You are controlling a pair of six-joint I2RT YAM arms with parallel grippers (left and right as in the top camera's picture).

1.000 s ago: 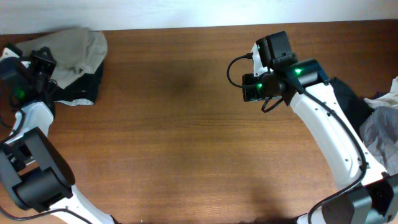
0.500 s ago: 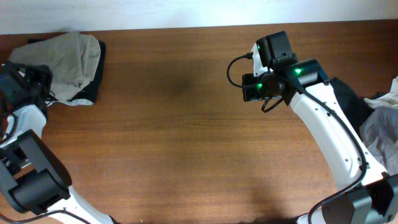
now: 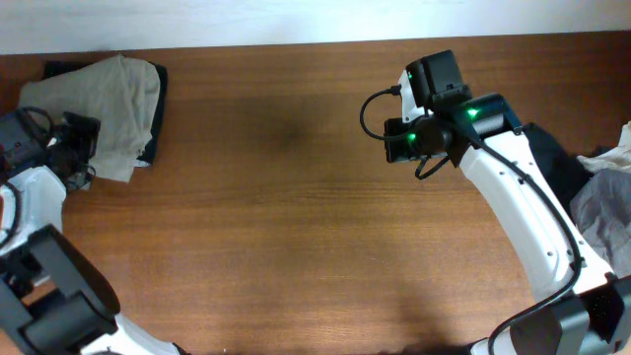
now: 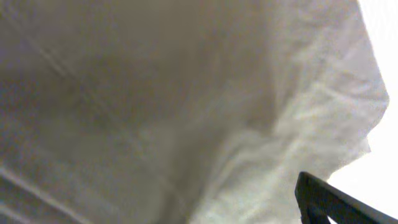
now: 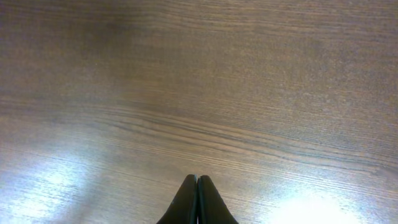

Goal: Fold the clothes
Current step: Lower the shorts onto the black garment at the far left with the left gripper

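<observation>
One pale khaki garment (image 3: 110, 99) lies folded at the far left corner of the bench (image 3: 296, 237). It rests on one dark garment (image 3: 160, 104), whose edge shows along its right side. The left tool (image 3: 89, 138) sits at the near left edge of the khaki pile. In the left wrist view a single finger (image 4: 329, 199) stands far off at the lower right and khaki cloth fills the rest, so the jaws stand wide and grip nothing. The right tool (image 5: 197, 186) hangs over bare wood right of centre, its two tips pressed together (nothing between them). At the right edge a heap holds three more pieces: a black garment (image 3: 552, 163), a grey garment (image 3: 603, 222) and a whitish garment (image 3: 613, 153).
</observation>
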